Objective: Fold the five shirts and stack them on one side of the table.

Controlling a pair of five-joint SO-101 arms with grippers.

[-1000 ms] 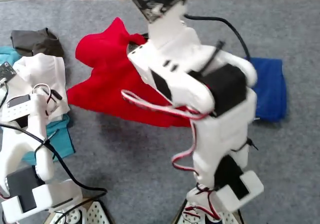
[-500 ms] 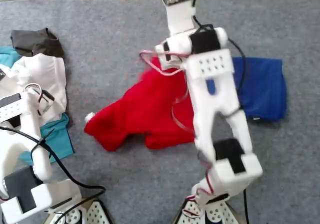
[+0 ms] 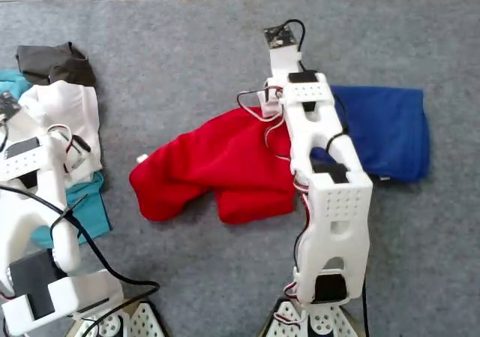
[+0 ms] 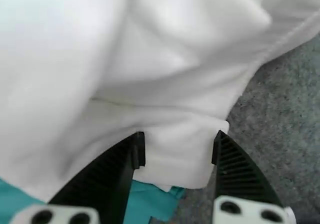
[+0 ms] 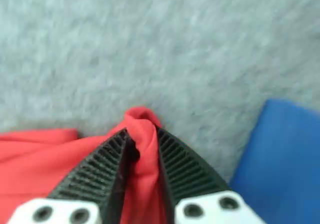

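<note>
At 9 o'clock on the table, the white shirt (image 3: 67, 112) is laid on a teal shirt (image 3: 88, 202), and the left gripper (image 4: 177, 144) is set over its edge with jaws apart. At the centre the red shirt (image 3: 217, 164) is spread crumpled, with one fold pinched tight by the right gripper (image 5: 142, 134). The blue shirt (image 3: 390, 130) is seen at its 3 o'clock.

No text, label, brand, number or sign can be read on any surface in these views.
</note>
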